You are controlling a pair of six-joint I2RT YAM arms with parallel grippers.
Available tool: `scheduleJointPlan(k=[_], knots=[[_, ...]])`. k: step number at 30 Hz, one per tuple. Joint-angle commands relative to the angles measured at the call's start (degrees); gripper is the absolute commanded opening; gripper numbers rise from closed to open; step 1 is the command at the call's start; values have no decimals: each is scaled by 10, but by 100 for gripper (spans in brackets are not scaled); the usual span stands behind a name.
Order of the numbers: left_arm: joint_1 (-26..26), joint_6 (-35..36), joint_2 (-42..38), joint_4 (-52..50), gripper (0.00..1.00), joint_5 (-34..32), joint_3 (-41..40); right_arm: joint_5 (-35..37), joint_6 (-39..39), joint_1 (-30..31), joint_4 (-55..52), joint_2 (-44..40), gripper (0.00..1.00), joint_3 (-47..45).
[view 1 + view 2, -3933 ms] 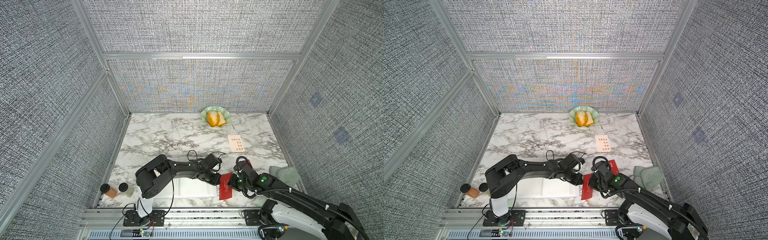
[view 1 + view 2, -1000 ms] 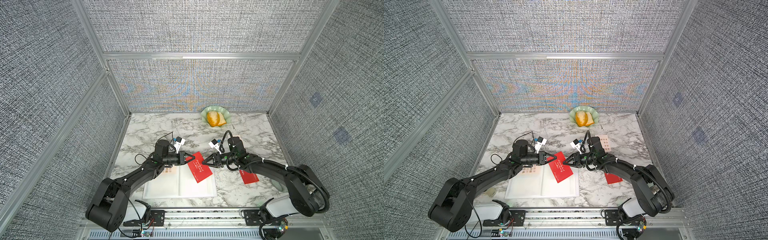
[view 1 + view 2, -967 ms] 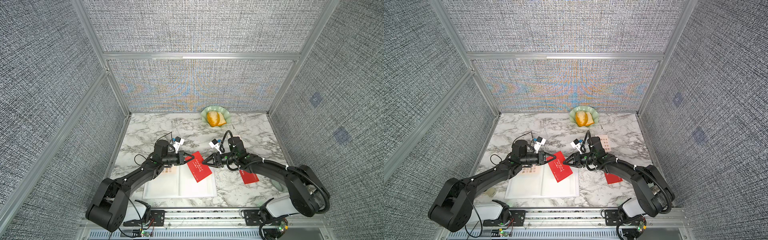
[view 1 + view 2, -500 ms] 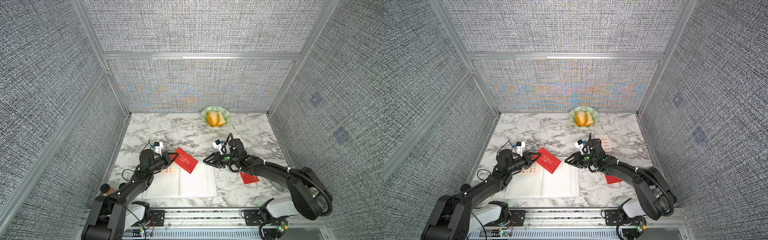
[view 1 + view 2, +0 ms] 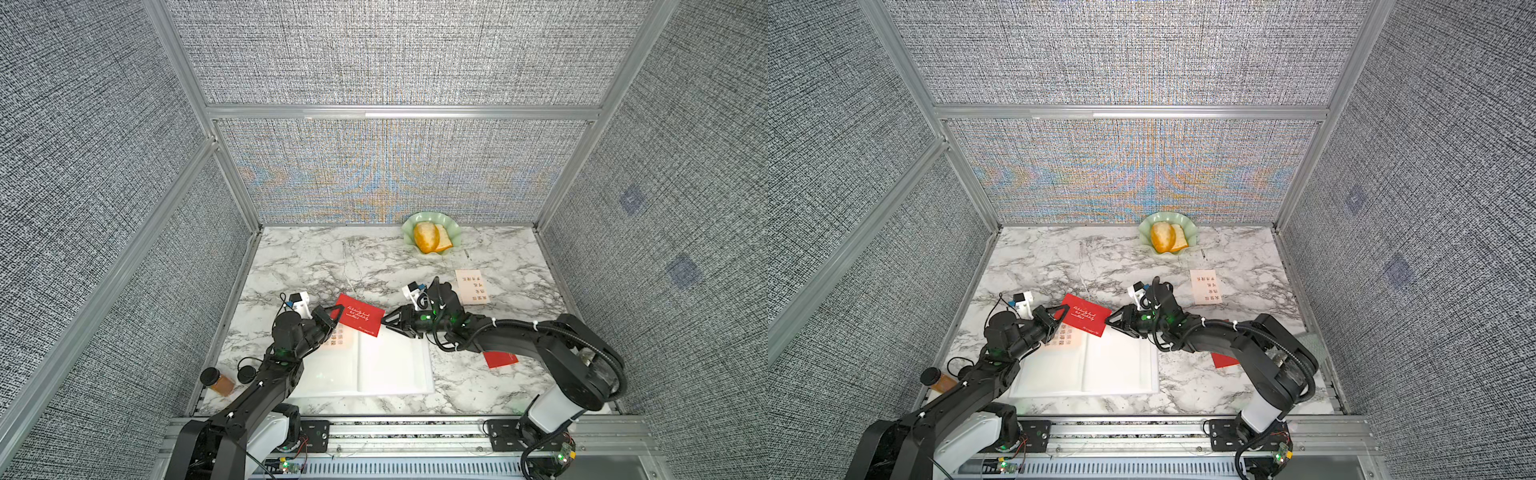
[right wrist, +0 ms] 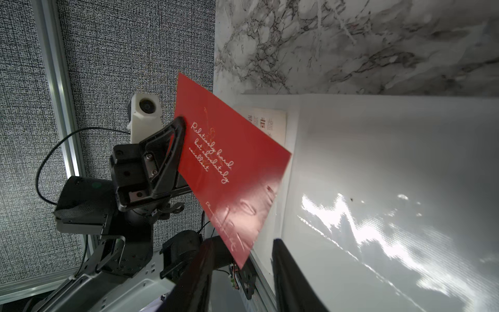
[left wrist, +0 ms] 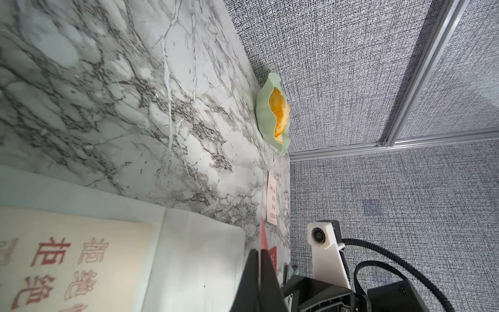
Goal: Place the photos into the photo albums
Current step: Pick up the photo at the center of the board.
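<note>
The photo album (image 5: 386, 370) (image 5: 1113, 370) lies open near the front edge, white pages up. A cream photo (image 5: 340, 338) (image 7: 67, 256) sits in its left page. My left gripper (image 5: 334, 316) (image 5: 1061, 315) (image 7: 259, 252) is shut on the edge of a red photo (image 5: 359, 321) (image 5: 1086, 320) (image 6: 229, 167), holding it tilted above the album's far edge. My right gripper (image 5: 388, 324) (image 5: 1111, 322) (image 6: 244, 245) is open, and the red photo's free corner lies between its jaws. Another cream photo (image 5: 471, 286) (image 5: 1206, 286) lies far right. A second red photo (image 5: 500, 359) lies partly under my right arm.
A green bowl (image 5: 451, 232) holding bread stands at the back wall. A brown jar (image 5: 218, 380) and a black cap (image 5: 246, 374) sit at the front left beside my left arm. Grey walls close in three sides.
My left arm has drawn back to the left, carrying the red photo left and farther from the front. The right gripper has followed it leftward, jaws now apart.
</note>
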Motion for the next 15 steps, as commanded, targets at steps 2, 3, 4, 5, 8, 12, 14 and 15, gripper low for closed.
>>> scheduleJointPlan(k=[2,3,4,5,8,12,14,15], knots=[[2,-19,-9,24,0,-23,-9,15,39,9,60,27,39,17],[2,-21,-12,24,0,-24,-9,16,41,12,61,34,39,22],[2,-22,-14,24,0,-25,-10,17,45,13,63,40,39,25],[2,-23,-17,23,0,-27,-11,19,48,13,66,45,39,26],[3,-20,-29,10,0,-36,-11,22,52,14,66,47,39,23],[3,-18,-48,-6,0,-55,-15,30,46,14,55,33,39,9],[3,-21,-54,-4,0,-64,-21,33,43,13,49,28,39,2],[3,-22,-57,-3,0,-67,-24,32,42,14,49,29,39,1]])
